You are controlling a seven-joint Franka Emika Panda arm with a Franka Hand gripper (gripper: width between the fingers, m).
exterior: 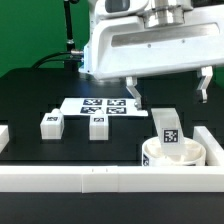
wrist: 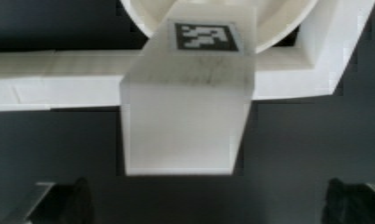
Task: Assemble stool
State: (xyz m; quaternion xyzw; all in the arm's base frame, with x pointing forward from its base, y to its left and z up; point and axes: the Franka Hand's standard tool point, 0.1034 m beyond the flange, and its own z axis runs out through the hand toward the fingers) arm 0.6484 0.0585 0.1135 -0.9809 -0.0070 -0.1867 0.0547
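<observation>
The round white seat (exterior: 150, 153) lies in the corner of the border rail at the exterior view's right. One tagged leg (exterior: 168, 126) stands upright on it. Two more legs (exterior: 52, 124) (exterior: 98, 126) lie on the black table to the left. My gripper (exterior: 167, 92) hangs open above the upright leg, with its fingers spread wide on either side and touching nothing. In the wrist view the leg (wrist: 187, 115) fills the middle, and its tag faces the seat rim (wrist: 145, 12). The dark fingertips (wrist: 59, 200) show at the edge, and the gripper (wrist: 205, 205) is empty.
The marker board (exterior: 100, 105) lies flat behind the two loose legs. The long white border rail (exterior: 90, 180) runs along the front and turns up at the right beside the seat; it also shows in the wrist view (wrist: 42, 82).
</observation>
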